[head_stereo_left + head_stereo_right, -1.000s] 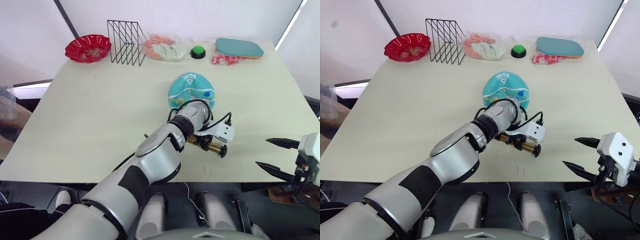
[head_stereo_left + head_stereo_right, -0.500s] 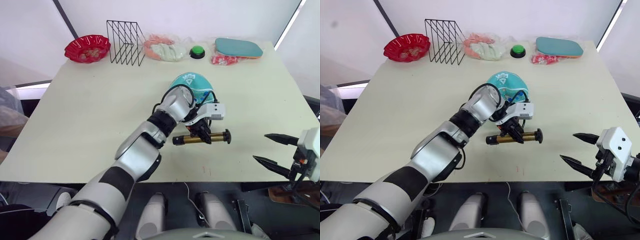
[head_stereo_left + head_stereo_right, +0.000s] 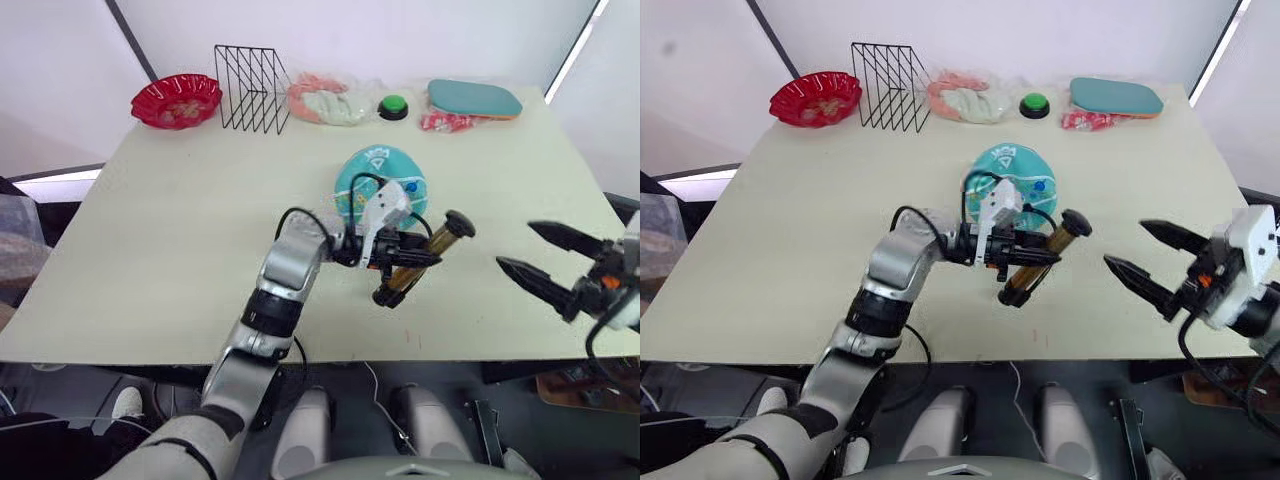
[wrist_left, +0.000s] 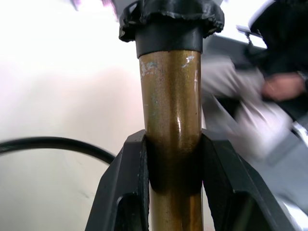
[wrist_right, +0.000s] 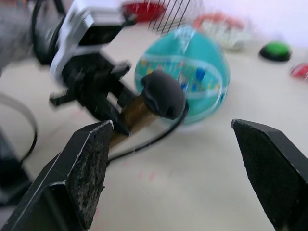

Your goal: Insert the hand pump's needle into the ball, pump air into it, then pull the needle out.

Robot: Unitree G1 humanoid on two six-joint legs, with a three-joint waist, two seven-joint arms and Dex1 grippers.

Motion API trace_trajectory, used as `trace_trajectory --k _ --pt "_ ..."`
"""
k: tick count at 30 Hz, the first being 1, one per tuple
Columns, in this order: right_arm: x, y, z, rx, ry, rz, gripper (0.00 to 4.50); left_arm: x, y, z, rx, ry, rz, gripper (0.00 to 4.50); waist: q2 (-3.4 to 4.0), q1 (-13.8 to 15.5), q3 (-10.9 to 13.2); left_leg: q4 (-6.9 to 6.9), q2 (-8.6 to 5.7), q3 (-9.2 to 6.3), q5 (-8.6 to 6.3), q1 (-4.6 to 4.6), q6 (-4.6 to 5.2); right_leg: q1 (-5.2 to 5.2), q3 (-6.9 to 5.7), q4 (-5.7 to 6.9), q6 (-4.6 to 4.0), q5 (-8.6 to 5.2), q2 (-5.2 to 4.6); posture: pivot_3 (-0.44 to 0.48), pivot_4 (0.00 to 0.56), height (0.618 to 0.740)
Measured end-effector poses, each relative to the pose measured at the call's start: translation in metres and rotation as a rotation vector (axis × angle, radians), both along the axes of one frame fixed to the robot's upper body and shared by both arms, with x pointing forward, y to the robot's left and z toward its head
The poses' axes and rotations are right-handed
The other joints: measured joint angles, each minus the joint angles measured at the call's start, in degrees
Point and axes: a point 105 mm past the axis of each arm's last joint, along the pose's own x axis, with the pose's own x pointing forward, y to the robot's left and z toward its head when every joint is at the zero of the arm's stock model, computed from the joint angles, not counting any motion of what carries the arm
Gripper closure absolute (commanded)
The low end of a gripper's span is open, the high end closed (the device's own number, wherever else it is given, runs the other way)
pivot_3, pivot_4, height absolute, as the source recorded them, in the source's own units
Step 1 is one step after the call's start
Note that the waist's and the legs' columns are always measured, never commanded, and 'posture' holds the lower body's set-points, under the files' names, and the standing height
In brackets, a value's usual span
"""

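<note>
Along the table's (image 3: 150, 250) far edge, well beyond both grippers, sat a red bowl (image 3: 176, 98), a black wire rack (image 3: 252, 71), a bagged bundle (image 3: 328, 100), a green button (image 3: 393, 105) and a teal paddle (image 3: 475, 98). The left gripper (image 3: 1025, 258) was clenched on the pump (image 3: 1042, 256) — in the left wrist view its two black fingers (image 4: 124, 187) pressed the bronze barrel (image 4: 173, 130) from both sides, with a black end cap (image 4: 171, 19) above them. The pump hung off the table, tilted, its upper black cap toward the right gripper and its lower end nearer the table's front edge. The ball (image 3: 381, 183) lay on the table just behind the left gripper, teal with a white label on top; whether it touched the gripper could not be told. A thin black hose (image 5: 159, 137) curved from the pump down in front of the ball in the right wrist view; the needle was too small to make out. The right gripper (image 3: 1145, 255) hovered to the right of the pump, apart from it, near the table's front right part — its two black fingers (image 5: 84, 168) spread wide and grasping nothing, with the pump's cap (image 5: 163, 94) and the ball (image 5: 192, 72) seen between them.
</note>
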Motion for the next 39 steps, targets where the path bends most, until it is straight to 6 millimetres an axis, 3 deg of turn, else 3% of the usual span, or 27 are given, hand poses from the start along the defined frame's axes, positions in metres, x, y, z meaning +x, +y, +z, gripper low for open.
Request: trace_trajectory --k 5,9,18,39 --pt "0.014 0.019 0.006 0.062 -0.001 -0.010 0.35 0.001 0.004 0.006 -0.168 -0.126 0.067 3.51 0.01 0.1 0.0 0.04 -0.05 0.08 -0.06 -0.05 0.11 0.00 0.11 -0.08 -0.22 0.17 -0.03 0.000 0.150 0.740" --pt "0.028 0.042 0.002 0.146 0.030 -0.021 0.35 -0.002 -0.004 -0.006 -0.258 -0.160 0.078 3.51 0.03 0.1 0.0 0.05 -0.05 0.10 -0.07 -0.03 0.12 -0.01 0.15 -0.06 -0.22 0.17 -0.01 0.000 0.150 0.740" --pt "0.043 0.064 -0.004 0.206 0.057 -0.030 0.35 0.000 -0.005 -0.014 -0.325 -0.231 0.073 3.51 0.05 0.0 0.0 0.06 -0.07 0.19 -0.10 -0.01 0.17 -0.01 0.24 -0.07 -0.18 0.20 0.00 0.000 0.150 0.740" --pt "0.052 0.072 -0.001 0.222 0.057 -0.011 0.35 0.000 0.000 -0.012 -0.376 -0.261 0.064 3.51 0.06 -0.2 0.0 0.05 -0.06 0.21 -0.11 0.00 0.20 -0.01 0.29 -0.08 -0.16 0.21 0.03 0.000 0.150 0.740"
